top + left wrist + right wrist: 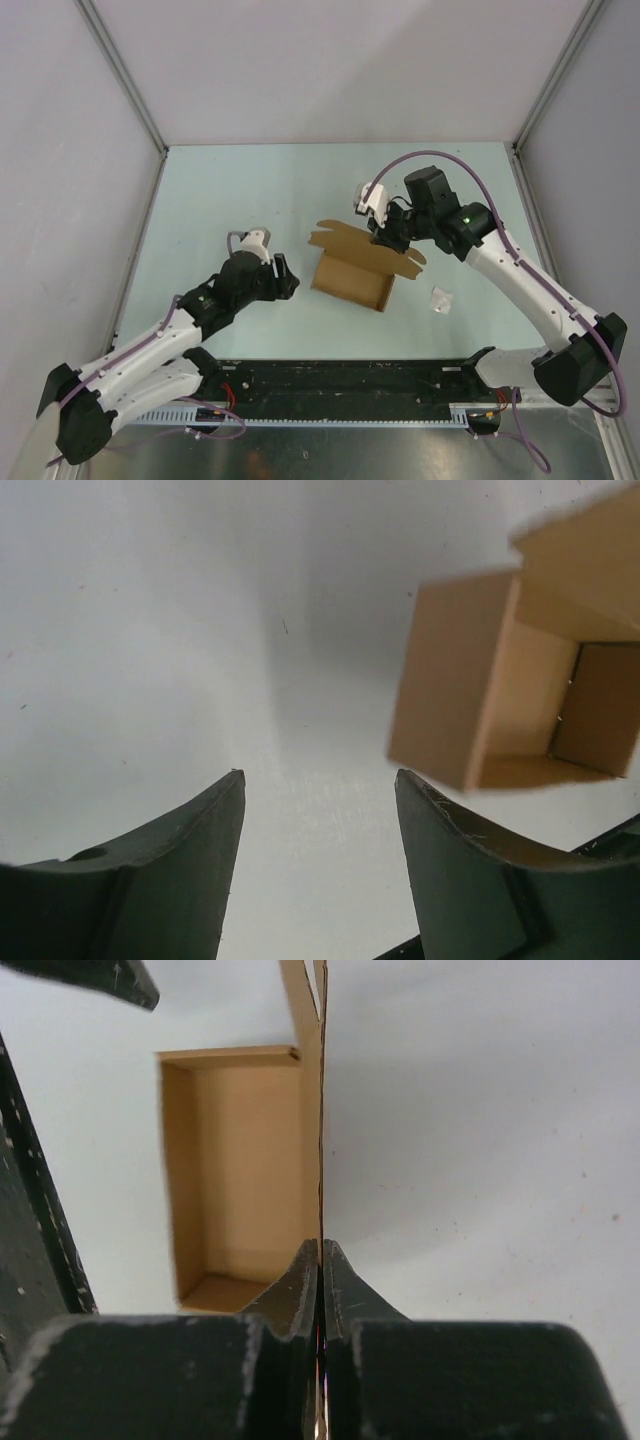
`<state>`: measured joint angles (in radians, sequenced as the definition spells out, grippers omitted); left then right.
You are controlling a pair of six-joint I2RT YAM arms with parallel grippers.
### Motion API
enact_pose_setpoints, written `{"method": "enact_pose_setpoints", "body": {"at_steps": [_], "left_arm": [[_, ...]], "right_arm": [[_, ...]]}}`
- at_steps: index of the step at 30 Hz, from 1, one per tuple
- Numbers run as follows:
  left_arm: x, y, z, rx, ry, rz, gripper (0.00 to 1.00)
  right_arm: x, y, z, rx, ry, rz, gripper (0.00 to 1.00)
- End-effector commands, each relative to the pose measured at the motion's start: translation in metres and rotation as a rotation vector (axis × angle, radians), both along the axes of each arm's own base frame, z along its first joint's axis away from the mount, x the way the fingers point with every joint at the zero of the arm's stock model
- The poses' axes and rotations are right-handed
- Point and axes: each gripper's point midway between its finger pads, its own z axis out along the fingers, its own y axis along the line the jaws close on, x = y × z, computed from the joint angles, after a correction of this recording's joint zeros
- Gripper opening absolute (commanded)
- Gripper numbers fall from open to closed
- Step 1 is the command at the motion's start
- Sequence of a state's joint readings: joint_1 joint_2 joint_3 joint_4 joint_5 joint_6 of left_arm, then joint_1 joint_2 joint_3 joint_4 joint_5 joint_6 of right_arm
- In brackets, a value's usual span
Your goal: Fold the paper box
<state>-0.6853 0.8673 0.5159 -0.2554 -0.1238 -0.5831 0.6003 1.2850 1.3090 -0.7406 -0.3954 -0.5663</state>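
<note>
The paper box (352,278) is a brown kraft carton, open on top, near the table's middle. Its lid flap with rounded tabs (362,245) stands up along the far side. My right gripper (383,240) is shut on that flap's edge; in the right wrist view the fingers (300,1290) pinch the thin cardboard sheet, with the open box cavity (240,1170) to the left. My left gripper (284,277) is open and empty just left of the box. In the left wrist view the box (500,690) sits upper right, beyond the right fingertip (410,785).
A tiny white wad of paper (441,300) lies right of the box. A black rail (350,385) runs along the near edge. Grey walls with metal posts close in the pale table on three sides.
</note>
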Motion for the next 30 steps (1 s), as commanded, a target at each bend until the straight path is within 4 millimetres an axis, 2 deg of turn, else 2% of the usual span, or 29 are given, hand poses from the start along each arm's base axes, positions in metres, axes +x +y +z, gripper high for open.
{"method": "enact_pose_setpoints", "body": {"at_steps": [1,6,12,18,19,21,24,28,30], "left_arm": [[-0.006,0.004,0.004,-0.010,-0.011,-0.015,0.67],[-0.011,0.010,0.008,-0.004,-0.014,-0.009,0.67],[-0.018,0.018,0.006,-0.019,-0.010,0.021,0.68],[-0.022,0.021,0.004,-0.024,-0.005,0.028,0.68],[-0.022,0.021,0.005,-0.023,-0.006,0.029,0.68],[-0.022,0.022,0.005,-0.021,-0.004,0.030,0.68],[-0.022,0.023,0.004,-0.019,-0.004,0.033,0.68],[-0.023,0.023,0.004,-0.018,-0.003,0.033,0.68],[-0.023,0.023,0.004,-0.017,-0.003,0.034,0.68]], "right_arm": [[-0.011,0.007,0.000,-0.025,-0.096,0.238,0.00],[-0.011,0.008,-0.002,-0.021,-0.125,0.317,0.00],[-0.015,0.010,-0.026,-0.069,-0.082,0.398,0.00],[-0.011,0.019,-0.039,-0.097,-0.084,0.434,0.01],[-0.010,0.020,-0.040,-0.098,-0.089,0.438,0.03],[-0.010,0.023,-0.043,-0.102,-0.086,0.441,0.15],[-0.009,0.027,-0.044,-0.098,-0.089,0.447,0.39],[-0.005,0.030,-0.042,-0.085,-0.098,0.437,0.50],[0.000,0.033,-0.031,-0.043,-0.113,0.405,0.55]]}}
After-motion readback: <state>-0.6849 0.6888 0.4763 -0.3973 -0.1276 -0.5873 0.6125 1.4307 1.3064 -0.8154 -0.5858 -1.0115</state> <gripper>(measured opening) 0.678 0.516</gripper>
